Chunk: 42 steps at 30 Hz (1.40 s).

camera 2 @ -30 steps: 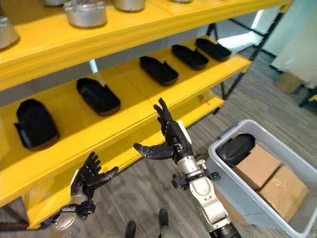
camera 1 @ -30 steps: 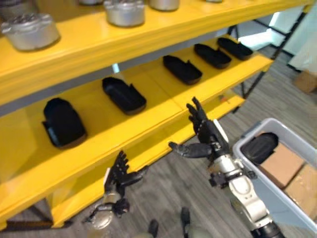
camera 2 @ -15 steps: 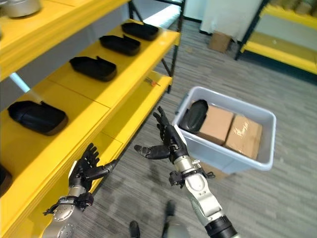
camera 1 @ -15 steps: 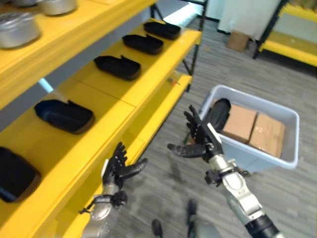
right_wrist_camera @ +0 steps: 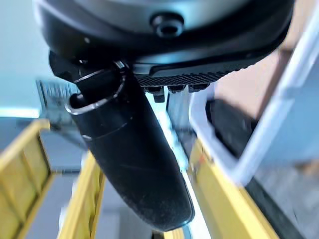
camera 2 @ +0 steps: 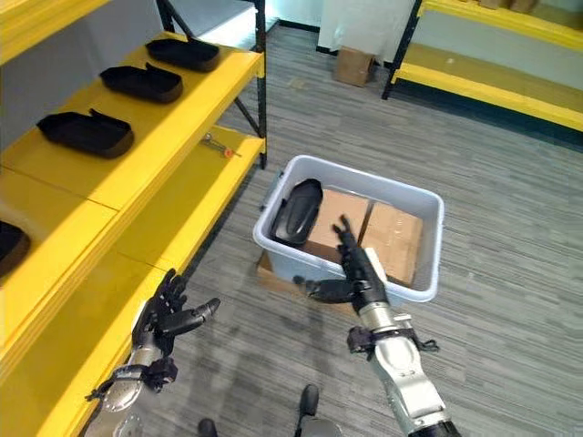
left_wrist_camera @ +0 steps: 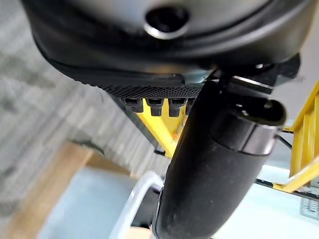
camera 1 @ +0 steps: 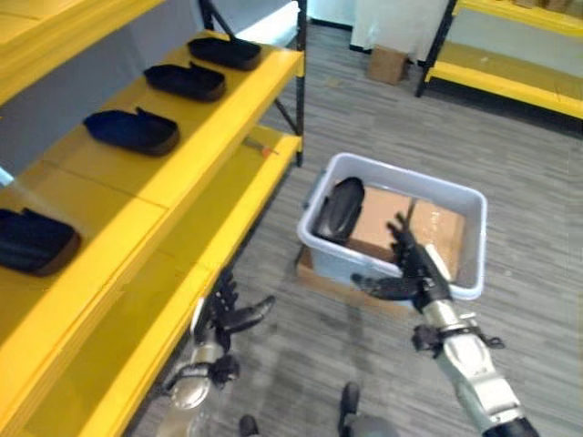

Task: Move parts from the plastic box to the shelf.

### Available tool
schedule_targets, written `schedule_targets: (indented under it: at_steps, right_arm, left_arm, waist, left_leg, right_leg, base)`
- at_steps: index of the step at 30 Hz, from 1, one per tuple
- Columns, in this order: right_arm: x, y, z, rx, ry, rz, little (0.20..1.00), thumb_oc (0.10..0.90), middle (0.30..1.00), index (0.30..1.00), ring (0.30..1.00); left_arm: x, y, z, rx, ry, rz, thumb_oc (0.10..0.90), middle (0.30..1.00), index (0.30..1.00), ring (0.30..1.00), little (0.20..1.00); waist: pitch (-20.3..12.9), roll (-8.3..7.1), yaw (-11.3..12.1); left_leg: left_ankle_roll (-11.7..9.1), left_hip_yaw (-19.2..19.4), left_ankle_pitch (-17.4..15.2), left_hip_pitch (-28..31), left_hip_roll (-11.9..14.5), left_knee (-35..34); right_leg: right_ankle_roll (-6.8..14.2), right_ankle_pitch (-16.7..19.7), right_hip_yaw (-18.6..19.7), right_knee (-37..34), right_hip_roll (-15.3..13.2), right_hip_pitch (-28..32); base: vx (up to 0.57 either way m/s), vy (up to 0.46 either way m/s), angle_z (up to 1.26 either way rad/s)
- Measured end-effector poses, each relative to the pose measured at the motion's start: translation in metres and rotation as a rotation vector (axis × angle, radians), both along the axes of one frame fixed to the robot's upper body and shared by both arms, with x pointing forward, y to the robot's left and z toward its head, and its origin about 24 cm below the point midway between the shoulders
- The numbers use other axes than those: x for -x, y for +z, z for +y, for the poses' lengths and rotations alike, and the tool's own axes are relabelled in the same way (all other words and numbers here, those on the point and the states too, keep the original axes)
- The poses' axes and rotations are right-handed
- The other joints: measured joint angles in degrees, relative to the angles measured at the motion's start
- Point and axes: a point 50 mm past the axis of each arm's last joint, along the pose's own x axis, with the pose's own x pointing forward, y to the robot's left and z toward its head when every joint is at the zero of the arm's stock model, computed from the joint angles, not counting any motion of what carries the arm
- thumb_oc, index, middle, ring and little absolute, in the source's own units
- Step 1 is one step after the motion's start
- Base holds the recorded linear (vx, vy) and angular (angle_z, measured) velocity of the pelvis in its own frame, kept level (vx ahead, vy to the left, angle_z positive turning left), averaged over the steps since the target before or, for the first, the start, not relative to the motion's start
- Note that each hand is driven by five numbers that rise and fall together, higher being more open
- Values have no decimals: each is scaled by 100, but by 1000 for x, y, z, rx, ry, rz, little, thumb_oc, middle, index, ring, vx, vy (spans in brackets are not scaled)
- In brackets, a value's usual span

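Note:
A pale grey plastic box stands on the floor with one black part leaning in its left end beside two brown cartons. Several black parts lie in a row on the yellow shelf at left. My right hand is open, fingers spread, over the box's near rim, holding nothing. My left hand is open too, low beside the shelf's bottom board, also empty. The box's white rim and the dark part show past the right thumb.
A flat cardboard sheet lies under the box. A small red-tipped tool lies on the lower yellow board. A second yellow rack and a brown carton stand at the far side across grey floor.
The camera has swung right and down, so the shelf slid left and the box came to the middle. My right hand has moved from the shelf edge to the box's near rim.

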Motion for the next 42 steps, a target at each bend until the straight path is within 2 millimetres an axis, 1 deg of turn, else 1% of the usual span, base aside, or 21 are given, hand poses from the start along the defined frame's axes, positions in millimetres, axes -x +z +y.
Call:
schedule_targets:
  at_steps: [3, 4, 5, 6, 8, 9, 10, 11, 13, 16, 18, 19, 22, 25, 29, 30, 32, 35, 38, 40, 42]
  right_arm:
    - [5, -3, 0, -3, 4, 9, 1000, 900, 1000, 1000, 1000]
    - [6, -5, 1, -6, 6, 16, 1000, 900, 1000, 1000, 1000]
    - [9, -7, 0, -10, 4, 19, 1000, 900, 1000, 1000, 1000]
    - [9, -7, 0, -10, 2, 20, 1000, 900, 1000, 1000, 1000]
    - [10, -8, 0, -11, 4, 24, 1000, 900, 1000, 1000, 1000]
    - [12, -10, -1, -22, -2, 30, 1000, 900, 1000, 1000, 1000]
    - [16, -17, -2, -27, -10, 56, 1000, 900, 1000, 1000, 1000]
    - [16, -19, -2, -27, -8, 64, 1000, 900, 1000, 1000, 1000]
    - [15, -20, -1, -26, -6, 71, 1000, 900, 1000, 1000, 1000]
    - [21, -24, -4, -27, -7, 87, 1000, 900, 1000, 1000, 1000]
    - [29, -29, -2, -40, 4, 110, 1000, 900, 1000, 1000, 1000]
    - [34, -31, 0, -54, 9, 118, 1000, 900, 1000, 1000, 1000]
    - [41, -37, 10, -91, 41, 140, 1000, 900, 1000, 1000, 1000]
    - [40, -36, 14, -92, 69, 137, 1000, 900, 1000, 1000, 1000]
    - [29, -28, 18, -87, 87, 105, 1000, 900, 1000, 1000, 1000]
    - [29, -27, 17, -84, 87, 105, 1000, 900, 1000, 1000, 1000]
    - [29, -28, 20, -85, 98, 107, 1000, 900, 1000, 1000, 1000]
    - [26, -25, 27, -82, 137, 97, 1000, 900, 1000, 1000, 1000]
    - [26, -27, 26, -74, 134, 105, 1000, 900, 1000, 1000, 1000]
    - [28, -29, 26, -73, 132, 115, 1000, 900, 1000, 1000, 1000]
    - [40, -41, 22, -78, 114, 173, 1000, 900, 1000, 1000, 1000]
  left_arm:
    - [1, 0, -3, 4, -13, 0, 900, 1000, 1000, 1000, 1000]
    - [3, -2, -3, 4, -13, 9, 900, 1000, 1000, 1000, 1000]
    - [6, -5, -4, 6, -16, 22, 900, 1000, 1000, 1000, 1000]
    - [8, -7, -5, 8, -19, 28, 900, 1000, 1000, 1000, 1000]
    - [13, -12, -5, 10, -17, 55, 900, 1000, 1000, 1000, 1000]
    - [13, -12, -5, 6, -17, 57, 900, 1000, 1000, 1000, 1000]
    - [14, -14, -5, 7, -17, 64, 900, 1000, 1000, 1000, 1000]
    - [16, -16, -4, 7, -16, 75, 900, 1000, 1000, 1000, 1000]
    - [19, -23, -2, 6, -13, 108, 900, 1000, 1000, 1000, 1000]
    - [25, -31, -2, 17, -7, 143, 900, 1000, 1000, 1000, 1000]
    - [21, -27, 1, 7, -9, 126, 900, 1000, 1000, 1000, 1000]
    - [18, -22, 3, -7, -19, 107, 900, 1000, 1000, 1000, 1000]
    - [10, -11, 12, -46, -21, 65, 900, 1000, 1000, 1000, 1000]
    - [4, 4, 23, -82, -4, 2, 900, 1000, 1000, 1000, 1000]
    - [9, 1, 30, -104, 11, 23, 900, 1000, 1000, 1000, 1000]
    - [10, 0, 29, -107, 4, 29, 900, 1000, 1000, 1000, 1000]
    - [12, -2, 29, -107, 3, 39, 900, 1000, 1000, 1000, 1000]
    - [21, -9, 32, -115, 9, 76, 900, 1000, 1000, 1000, 1000]
    - [24, -12, 35, -114, 21, 89, 900, 1000, 1000, 1000, 1000]
    - [28, -18, 35, -97, 47, 109, 900, 1000, 1000, 1000, 1000]
    - [30, -19, 34, -91, 49, 112, 900, 1000, 1000, 1000, 1000]
  waist:
    - [7, 9, 83]
    - [17, -7, 154]
    - [32, -58, 186]
    - [61, -102, 260]
    - [82, -97, 283]
    - [78, -88, 271]
    - [103, -112, 311]
    - [111, -67, 341]
    - [150, -5, 415]
    - [139, 288, 502]
    - [99, 91, 462]
    - [71, 6, 394]
    - [68, 10, 341]
    - [27, -33, 394]
    - [19, 9, 439]
    - [23, -13, 452]
    - [20, -34, 454]
    - [11, -59, 437]
    - [6, -75, 409]
    - [21, -115, 302]
    - [-31, -337, 311]
  left_leg:
    - [-240, -766, 308, -833, 131, 1643]
    - [-290, -829, 177, -1000, 119, 1882]
    - [-344, -1120, -177, -1123, -196, 1896]
    - [-214, -1396, -380, -1128, -605, 1554]
    - [-72, -1287, -322, -1368, -790, 1138]
    - [-20, -1270, -285, -1392, -779, 607]
    - [-81, -1244, 21, -1396, -567, -614]
    - [-161, -1453, 188, -1365, -456, -1226]
    - [-187, -1767, 326, -1398, -362, -1510]
    - [45, -1647, 621, -804, -406, -1484]
    - [163, -1206, 854, -709, -779, -1312]
    - [369, -1105, 842, -671, -1016, -1322]
    - [719, -858, 790, -380, -1325, -1446]
    - [895, -739, 582, -319, -1482, -1430]
    - [1124, -437, 403, -172, -1495, -1347]
    - [1213, -354, 326, -48, -1503, -1349]
    - [1204, -238, 241, 51, -1533, -1355]
    - [1173, -1, 188, 162, -1660, -1456]
    - [1094, 56, 62, 162, -1720, -1447]
    - [1086, -19, 52, 192, -1757, -1447]
    - [990, -177, 8, 328, -1754, -1440]
  right_leg:
    - [-270, -192, 32, -1, 100, 103]
    - [-315, -211, 100, -2, 99, 138]
    - [-332, -239, 239, -1, 59, 135]
    - [-370, -170, 287, 0, -42, 125]
    - [-378, -209, 341, -13, 2, 162]
    - [-377, -278, 327, -9, 43, 194]
    - [-242, -333, 424, -10, 157, 282]
    - [-181, -388, 502, -33, 258, 307]
    - [-157, -467, 775, -51, 314, 393]
    - [88, -641, 1430, -42, 202, 736]
    - [98, -742, 1527, -35, -268, 801]
    - [170, -629, 1512, 17, -505, 808]
    - [313, -471, 1532, 384, -877, 697]
    - [481, -317, 1550, 630, -978, 556]
    - [807, -74, 1591, 2248, -1051, -324]
    - [880, -194, 1474, 2960, -1137, -700]
    - [874, -307, 1220, 2751, -1169, -784]
    - [868, -291, 1025, 1394, -1140, -851]
    - [987, 419, 1193, -10, -1268, -824]
    - [1014, 651, 1376, -73, -1344, -815]
    - [971, 723, 1372, -75, -1314, -517]
  base:
    - [138, -93, -15]
    - [148, -17, -23]
    - [86, 2, -36]
    - [141, 19, -43]
    - [225, 65, -31]
    - [365, 224, -7]
    - [413, 273, -21]
    - [417, 282, -40]
    - [310, 249, -73]
    - [435, 445, -132]
    - [274, 332, -69]
    - [224, 301, -22]
    - [124, 202, -16]
    - [120, 306, -18]
    - [58, 208, -38]
    - [110, 146, -22]
    - [111, 55, -30]
    - [104, -52, -39]
    - [222, -174, -21]
    - [158, -172, 20]
    - [154, -173, 49]
